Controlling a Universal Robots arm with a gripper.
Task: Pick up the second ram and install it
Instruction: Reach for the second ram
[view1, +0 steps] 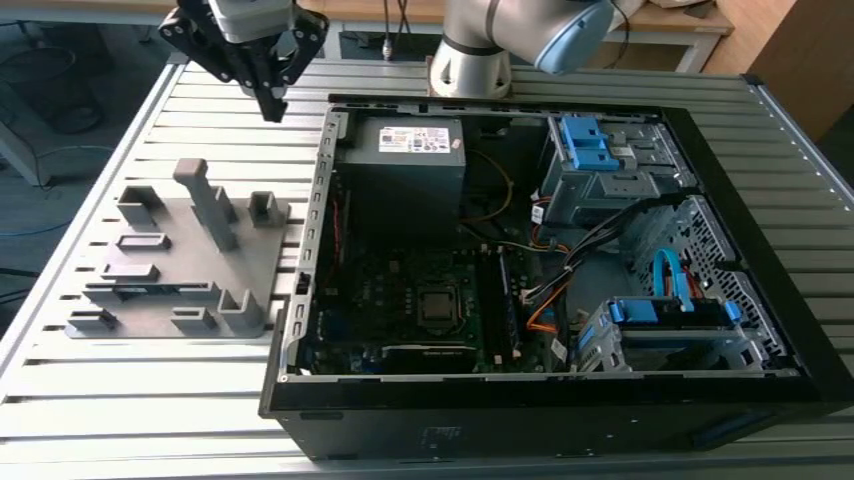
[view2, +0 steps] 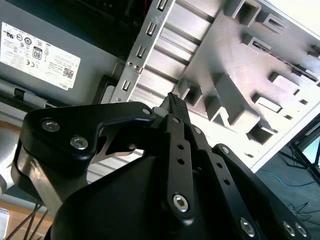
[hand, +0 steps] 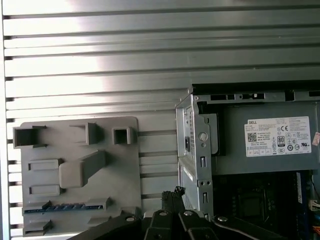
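Black gripper (view2: 173, 100), fingers closed together on nothing, hangs over the slatted metal table (hand: 100, 50). The first wrist view shows the second ram (hand: 65, 208) edge-on in the grey fixture (hand: 125, 190); the exterior view adds the open computer case (view1: 534, 410) beside it.

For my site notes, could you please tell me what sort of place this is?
Probably a robotics lab's assembly cell: a grey slatted aluminium table, an open black desktop computer case and a grey plastic fixture plate.
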